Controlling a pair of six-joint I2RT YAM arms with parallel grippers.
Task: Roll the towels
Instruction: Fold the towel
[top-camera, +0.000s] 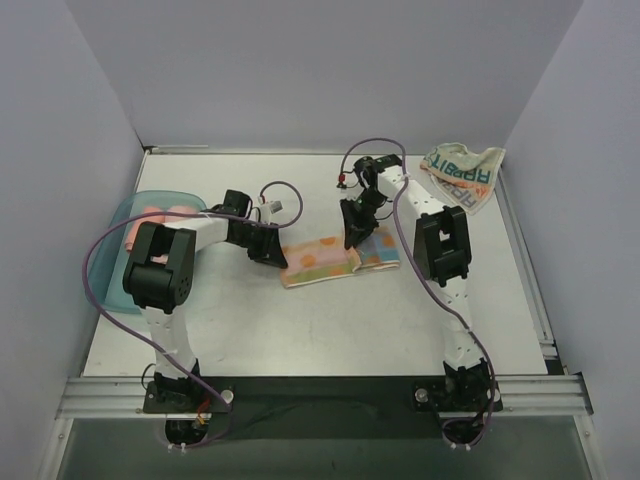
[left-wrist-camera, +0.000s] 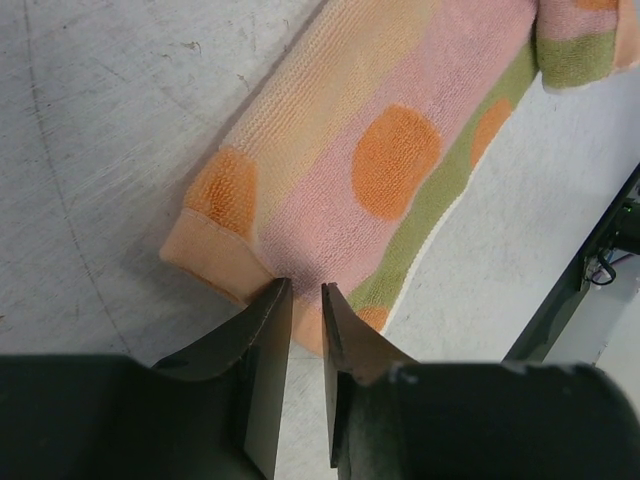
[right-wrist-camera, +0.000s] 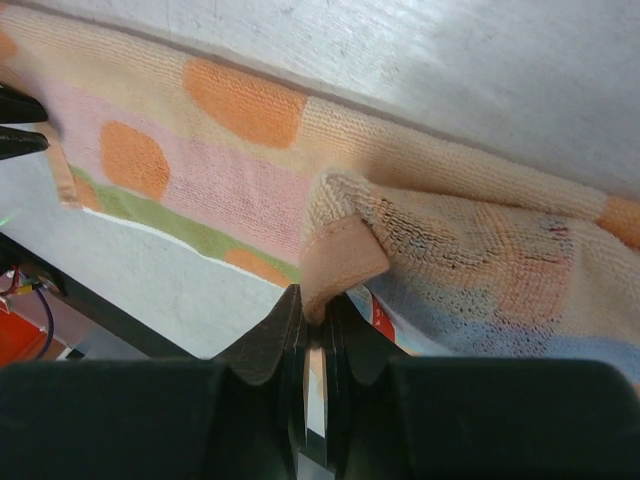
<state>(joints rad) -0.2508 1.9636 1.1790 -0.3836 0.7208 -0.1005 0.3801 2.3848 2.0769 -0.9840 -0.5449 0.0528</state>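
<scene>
The striped towel (top-camera: 325, 262), pastel pink, green and yellow with orange dots, lies flat mid-table. My left gripper (top-camera: 277, 254) is at its left end. In the left wrist view its jaws (left-wrist-camera: 306, 290) stand a narrow gap apart with the orange hem of the striped towel (left-wrist-camera: 400, 150) just past the tips. My right gripper (top-camera: 352, 238) is slightly open on the right end. In the right wrist view it (right-wrist-camera: 315, 300) holds a peach corner hem folded back over the striped towel (right-wrist-camera: 240, 180). The whitish RABBIT towel (top-camera: 462, 172) lies crumpled at the far right. A pink towel (top-camera: 160, 214) rests in the tray.
The shallow teal tray (top-camera: 122, 215) sits at the left edge of the table. Grey walls close the table on the left, back and right. A rail runs along the near edge by the arm bases. Purple cables loop above both arms.
</scene>
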